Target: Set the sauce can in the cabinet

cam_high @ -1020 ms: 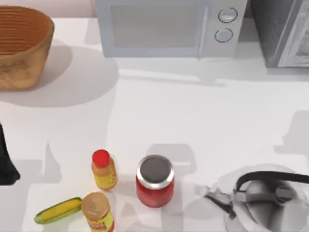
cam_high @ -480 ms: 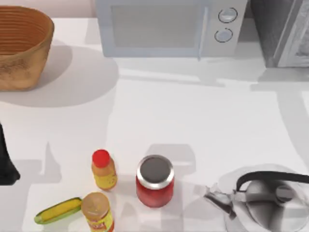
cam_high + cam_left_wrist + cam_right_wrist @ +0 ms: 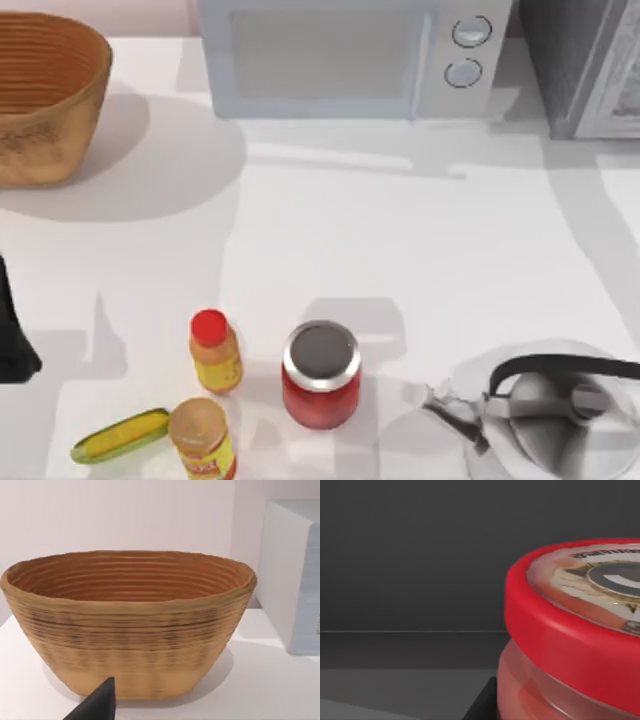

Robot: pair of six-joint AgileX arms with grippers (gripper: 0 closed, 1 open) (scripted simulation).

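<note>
Right wrist view: the sauce can (image 3: 570, 630) sits close up against the cabinet (image 3: 410, 555) wall; the right gripper's grip can't be made out. The left arm (image 3: 12, 330) is parked left of the yellow bottle (image 3: 215, 352).

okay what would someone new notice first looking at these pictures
Probably the sauce can, looming close in the right wrist view against a dark grey wall. In the top view, the woven basket sits at the far left corner and a silver kettle at the near right.
</note>
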